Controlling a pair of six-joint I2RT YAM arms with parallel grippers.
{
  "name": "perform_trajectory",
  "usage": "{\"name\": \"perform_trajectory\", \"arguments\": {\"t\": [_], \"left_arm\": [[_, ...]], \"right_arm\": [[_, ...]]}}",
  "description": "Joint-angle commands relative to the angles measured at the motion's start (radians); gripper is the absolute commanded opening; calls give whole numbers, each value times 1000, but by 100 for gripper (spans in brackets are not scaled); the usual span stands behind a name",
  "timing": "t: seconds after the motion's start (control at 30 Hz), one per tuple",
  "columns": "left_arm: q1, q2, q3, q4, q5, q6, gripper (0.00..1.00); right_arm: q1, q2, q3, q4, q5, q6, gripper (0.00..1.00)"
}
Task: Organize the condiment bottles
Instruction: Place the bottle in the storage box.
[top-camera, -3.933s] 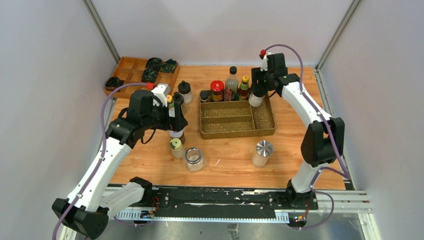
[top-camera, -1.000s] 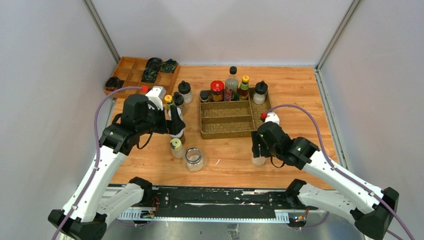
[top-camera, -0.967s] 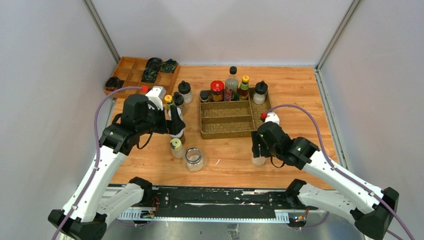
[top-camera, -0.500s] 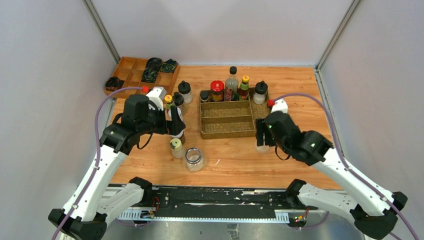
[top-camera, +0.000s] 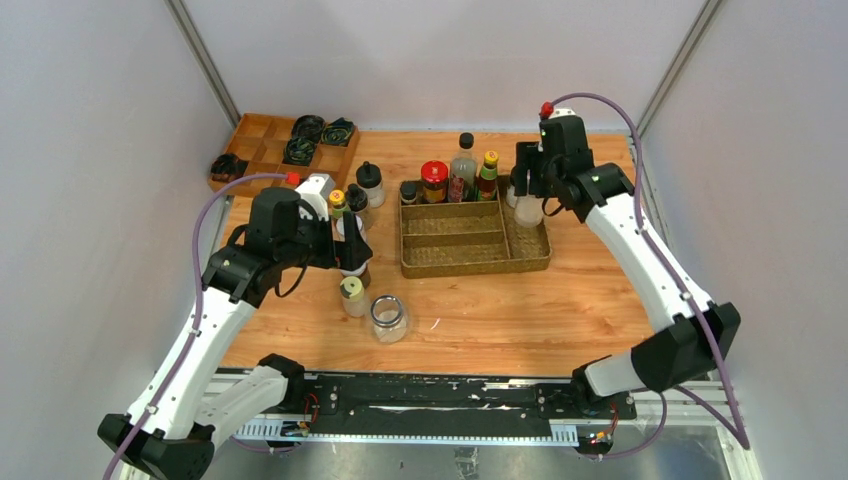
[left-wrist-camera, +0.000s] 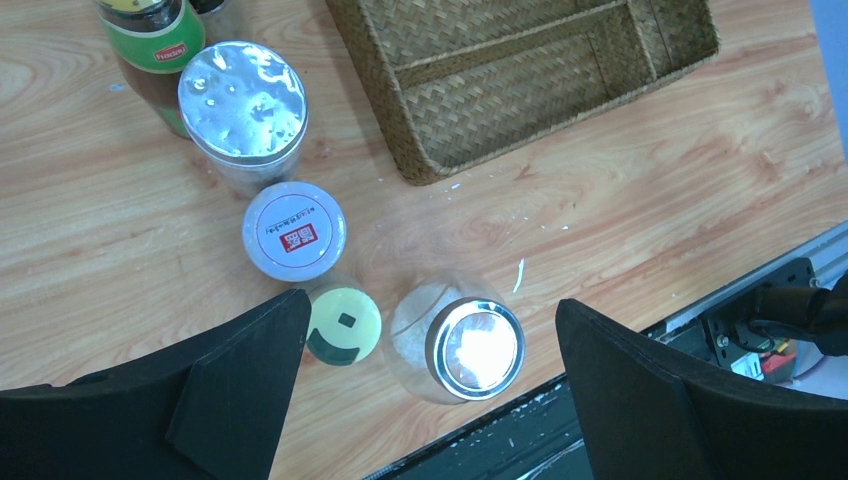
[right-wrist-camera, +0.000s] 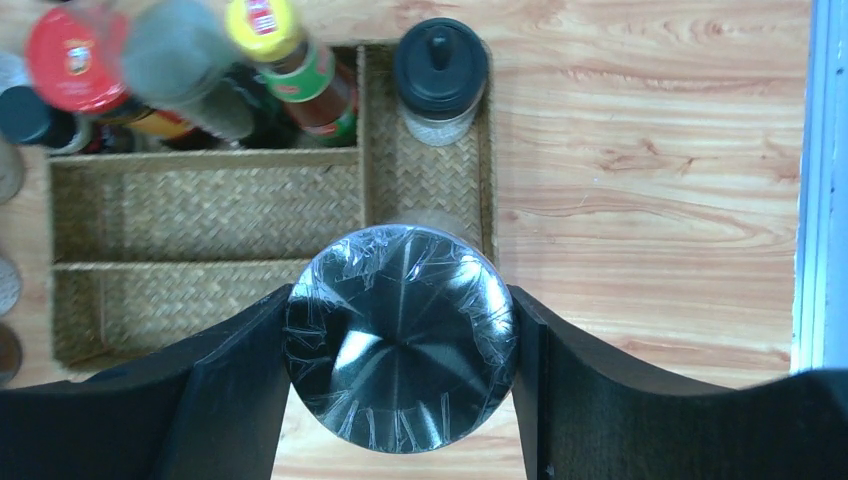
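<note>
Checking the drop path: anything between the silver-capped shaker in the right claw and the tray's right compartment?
Nothing visible. The right claw holds the silver-capped shaker above the woven tray's right compartment. A black-capped jar stands at its far end; the weave nearer looks bare. Directly under the cap is hidden.

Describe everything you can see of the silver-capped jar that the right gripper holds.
The silver-capped jar has a round, shiny, metal-looking lid with a crinkled, film-like surface; in the top view its body looks clear to whitish. It stands upright, clamped at both sides by the right gripper. It is over the narrow end compartment of the woven tray, on the near side of the black-capped shaker in that compartment. Its base does not touch the tray.
</note>
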Motion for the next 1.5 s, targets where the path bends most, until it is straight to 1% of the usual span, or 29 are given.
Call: {"name": "perform_trajectory", "arguments": {"t": [0.0, 0.17, 0.27, 0.4, 0.57, 0.7, 1.1, 1.17, 1.27, 1.47], "left_arm": [[-7, -16, 10, -15, 25, 1, 100], [-7, -13, 12, -14, 24, -3, 100], [-7, -6, 17, -16, 22, -1, 100], [-7, 3, 20, -16, 16, 2, 100], [-7, 11, 26, -16, 15, 2, 100], [-7, 17, 30, -16, 11, 4, 100], [-7, 32, 31, -14, 8, 8, 100], [-7, 33, 30, -14, 8, 9, 100], [-7, 34, 33, -14, 5, 12, 100], [-7, 38, 42, -16, 3, 10, 100]], "right_arm": [[-123, 44, -5, 165, -150, -31, 51], [-185, 150, 6, 245, -210, -35, 50], [-192, 207, 13, 282, -228, -41, 50], [-192, 246, -19, 341, -234, -46, 50], [-191, 264, -103, 434, -220, -56, 50], [-192, 282, -145, 463, -184, -67, 50], [-192, 300, -155, 474, -151, -103, 51], [-192, 308, -160, 474, -156, -100, 53], [-192, 313, -174, 472, -164, -89, 63], [-192, 293, -202, 471, -167, -70, 77]]}}
